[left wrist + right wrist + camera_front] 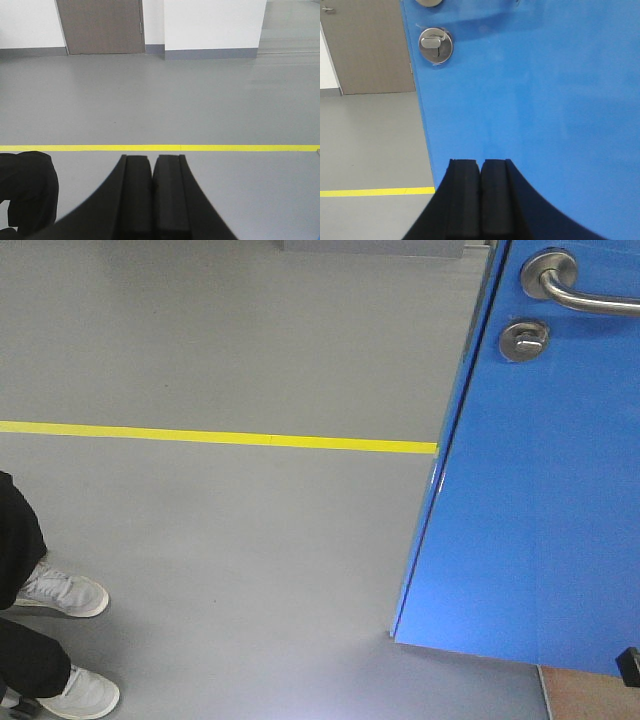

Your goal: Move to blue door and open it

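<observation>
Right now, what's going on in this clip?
A two-arm mobile robot has rolled up to the blue door but is not handling it yet. The right gripper, jaws shut, points at the panel below the thumb-turn lock; contact can't be told. The lever handle is untouched. The left gripper, jaws shut and empty, faces open floor with a yellow line. Someone in white sneakers stands nearby.

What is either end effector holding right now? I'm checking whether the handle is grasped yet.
Nothing. The left end effector and right end effector are shut and empty; the lever handle is untouched.
</observation>
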Controlling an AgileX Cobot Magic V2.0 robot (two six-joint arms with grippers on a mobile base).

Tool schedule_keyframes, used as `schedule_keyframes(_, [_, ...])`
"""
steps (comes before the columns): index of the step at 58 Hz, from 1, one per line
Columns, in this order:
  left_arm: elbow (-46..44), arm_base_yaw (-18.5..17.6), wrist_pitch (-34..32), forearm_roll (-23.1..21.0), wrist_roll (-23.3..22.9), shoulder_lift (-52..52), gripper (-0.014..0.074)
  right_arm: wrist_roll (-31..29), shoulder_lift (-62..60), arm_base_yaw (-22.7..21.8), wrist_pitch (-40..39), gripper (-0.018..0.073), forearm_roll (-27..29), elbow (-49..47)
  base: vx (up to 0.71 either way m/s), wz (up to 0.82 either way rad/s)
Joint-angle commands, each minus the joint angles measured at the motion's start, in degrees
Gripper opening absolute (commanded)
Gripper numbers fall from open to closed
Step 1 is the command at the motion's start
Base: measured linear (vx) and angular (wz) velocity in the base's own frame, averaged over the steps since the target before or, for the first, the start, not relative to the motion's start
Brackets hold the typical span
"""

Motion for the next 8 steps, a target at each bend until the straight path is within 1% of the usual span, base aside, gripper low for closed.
schedule_keyframes(1, [-1.49, -0.39, -4.84, -0.12, -0.39, -0.74, 0.0073, -0.55, -0.39, -0.32, -5.13, 0.0012, -0.32, 0.10, 0.00, 0.00])
schedule_keyframes(8, [-1.49, -0.39, -4.84, -0.12, -0.39, -0.74, 0.0073, -0.55, -0.39, -0.32, -5.13, 0.0012, -0.32, 0.10, 0.00, 0.00])
